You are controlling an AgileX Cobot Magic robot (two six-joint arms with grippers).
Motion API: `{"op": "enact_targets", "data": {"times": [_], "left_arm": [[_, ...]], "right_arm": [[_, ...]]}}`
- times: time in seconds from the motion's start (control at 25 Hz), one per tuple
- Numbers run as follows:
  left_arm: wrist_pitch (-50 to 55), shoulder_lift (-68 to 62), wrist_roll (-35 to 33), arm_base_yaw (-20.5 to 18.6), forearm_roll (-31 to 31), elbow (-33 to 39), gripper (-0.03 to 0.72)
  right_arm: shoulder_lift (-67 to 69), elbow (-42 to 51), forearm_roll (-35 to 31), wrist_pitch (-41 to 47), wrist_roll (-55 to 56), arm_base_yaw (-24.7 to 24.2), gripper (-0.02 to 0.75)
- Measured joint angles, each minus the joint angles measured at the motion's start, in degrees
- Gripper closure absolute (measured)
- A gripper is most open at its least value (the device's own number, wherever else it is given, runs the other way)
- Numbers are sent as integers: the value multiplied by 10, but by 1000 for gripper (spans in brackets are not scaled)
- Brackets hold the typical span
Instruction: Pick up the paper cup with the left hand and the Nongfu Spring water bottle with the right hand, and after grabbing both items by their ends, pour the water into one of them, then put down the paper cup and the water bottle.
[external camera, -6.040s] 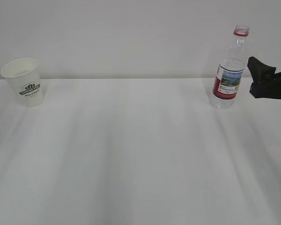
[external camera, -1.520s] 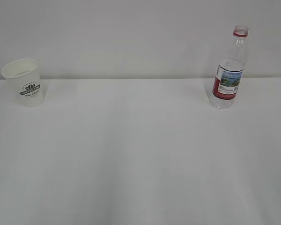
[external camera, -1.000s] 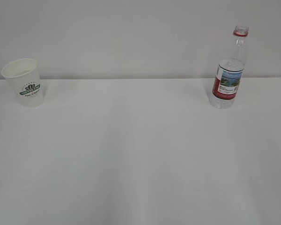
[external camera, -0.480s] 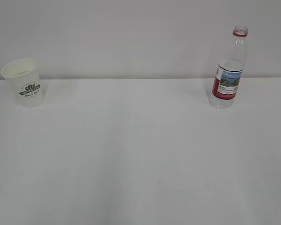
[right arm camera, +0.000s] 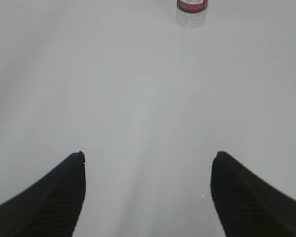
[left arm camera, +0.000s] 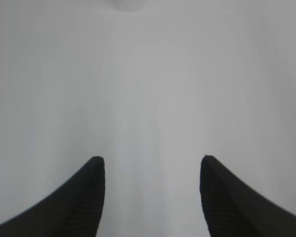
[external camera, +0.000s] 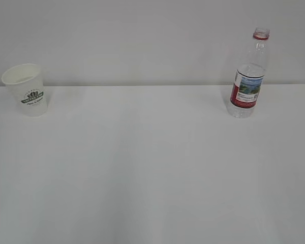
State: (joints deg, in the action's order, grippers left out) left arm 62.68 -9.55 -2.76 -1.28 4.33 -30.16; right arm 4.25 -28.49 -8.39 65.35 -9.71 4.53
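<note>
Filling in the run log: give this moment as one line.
cup: upright, table left, free | bottle: upright, table right, uncapped, free | left gripper: open, empty | right gripper: open, empty

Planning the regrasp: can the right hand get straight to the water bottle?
Probably yes. The right hand is open and the water bottle stands ahead, bare table between.

One paper cup (external camera: 26, 89), one water bottle (external camera: 249, 76), two tools

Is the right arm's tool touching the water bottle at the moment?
Apart. The right wrist view shows the open tool low in the picture with bare table between it and the water bottle far ahead.
</note>
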Motion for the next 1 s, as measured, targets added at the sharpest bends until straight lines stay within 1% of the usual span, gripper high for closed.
{"op": "enact_targets", "data": {"times": [0.16,0.36,1.0], "left_arm": [[0,37,0,0,0,0,244],[0,92,0,0,1,0,244],[1,92,0,0,8,0,246]], "right_arm": [[-42,0,-1,1,-1,0,145],[-51,0,-1,1,-1,0,145],[-51,0,-1,2,-1,0,145]]}}
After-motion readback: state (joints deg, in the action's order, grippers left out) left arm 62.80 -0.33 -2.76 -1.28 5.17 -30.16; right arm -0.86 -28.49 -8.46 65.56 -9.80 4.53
